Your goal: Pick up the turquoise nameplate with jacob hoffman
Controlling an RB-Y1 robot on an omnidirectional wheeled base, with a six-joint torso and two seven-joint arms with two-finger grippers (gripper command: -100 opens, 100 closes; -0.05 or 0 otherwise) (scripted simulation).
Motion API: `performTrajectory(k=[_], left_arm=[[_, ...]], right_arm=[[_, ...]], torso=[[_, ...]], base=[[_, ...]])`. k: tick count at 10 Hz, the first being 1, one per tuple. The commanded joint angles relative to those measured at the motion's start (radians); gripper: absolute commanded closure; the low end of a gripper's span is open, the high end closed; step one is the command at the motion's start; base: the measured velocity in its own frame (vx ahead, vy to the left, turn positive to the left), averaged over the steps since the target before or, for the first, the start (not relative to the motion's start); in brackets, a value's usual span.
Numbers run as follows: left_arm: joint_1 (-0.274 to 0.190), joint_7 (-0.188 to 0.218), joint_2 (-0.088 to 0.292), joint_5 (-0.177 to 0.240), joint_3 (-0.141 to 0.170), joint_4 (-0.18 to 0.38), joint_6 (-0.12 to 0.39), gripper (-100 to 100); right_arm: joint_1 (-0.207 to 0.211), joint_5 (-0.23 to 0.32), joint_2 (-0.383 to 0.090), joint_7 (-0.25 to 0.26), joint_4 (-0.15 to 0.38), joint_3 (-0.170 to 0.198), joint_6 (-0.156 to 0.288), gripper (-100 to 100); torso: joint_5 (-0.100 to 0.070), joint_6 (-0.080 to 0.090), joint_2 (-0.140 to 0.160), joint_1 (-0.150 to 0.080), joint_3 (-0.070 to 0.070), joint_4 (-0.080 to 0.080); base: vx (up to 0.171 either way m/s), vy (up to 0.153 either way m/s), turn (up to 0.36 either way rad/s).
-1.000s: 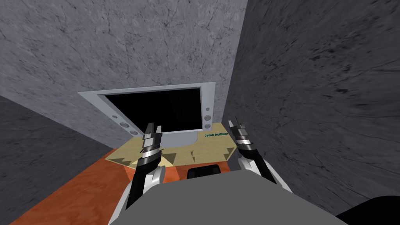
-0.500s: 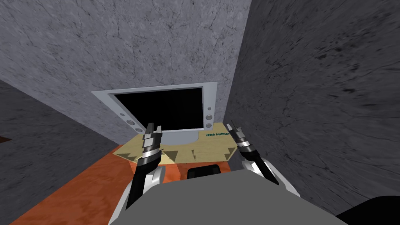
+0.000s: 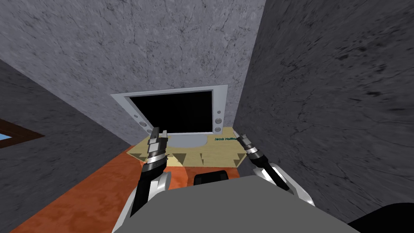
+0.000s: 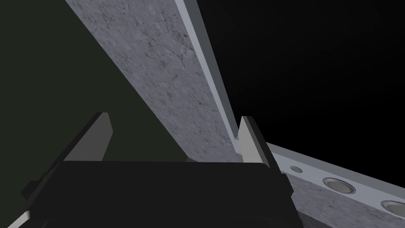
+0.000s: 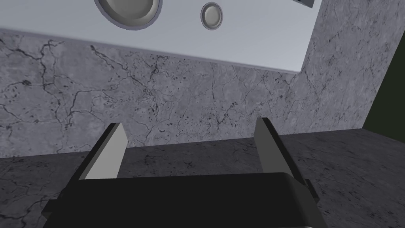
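Observation:
The nameplate [image 3: 225, 138] shows in the head view as turquoise "Jacob Hoffman" lettering on the pale wooden desk [image 3: 210, 155], just right of the monitor's base. My right gripper [image 3: 238, 135] hovers beside the lettering's right end, and the right wrist view shows this right gripper [image 5: 190, 126] open, pointing at the grey wall under the monitor's frame. My left gripper [image 3: 158, 132] hangs over the desk's left part in front of the monitor's stand. Seen from the left wrist, the left gripper [image 4: 174, 122] is open with nothing between its fingers.
A silver-framed monitor [image 3: 178, 111] with a black screen stands at the back of the desk against a grey wall. Another grey wall [image 3: 323, 101] runs close along the desk's right side. Orange-brown floor [image 3: 93, 194] lies to the left. The dark object [image 3: 210, 178] below the desk's front edge in the head view is part of my own body.
My view has turned: desk and monitor slid right in the picture and a window corner came in at the left. The right forearm dropped slightly. Both grippers stay open.

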Motion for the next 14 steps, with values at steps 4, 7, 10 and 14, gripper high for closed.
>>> performTrajectory(k=[4,7,10,14], left_arm=[[0.000,0.000,0.000,0.000,0.000,0.000,0.000,0],[0.000,0.000,0.000,0.000,0.000,0.000,0.000,0],[0.000,0.000,0.000,0.000,0.000,0.000,0.000,0],[0.000,0.000,0.000,0.000,0.000,0.000,0.000,0]], right_arm=[[-0.013,0.060,-0.095,-0.021,0.122,0.013,-0.033,-100],[-0.029,0.124,-0.171,-0.033,0.215,0.034,-0.058,-100],[-0.038,0.159,-0.206,-0.036,0.295,0.046,-0.071,-100],[-0.058,0.232,-0.270,-0.036,0.417,0.077,-0.097,-100]], torso=[[0.000,0.000,0.000,0.000,0.000,0.000],[0.000,0.000,-0.001,0.000,0.000,0.000],[0.000,0.000,-0.002,-0.001,-0.001,0.000],[0.000,0.000,-0.002,0.000,-0.001,0.000]], base=[[-0.023,0.003,0.142],[-0.014,0.004,0.198],[-0.002,-0.001,0.165],[0.000,-0.001,0.205]])
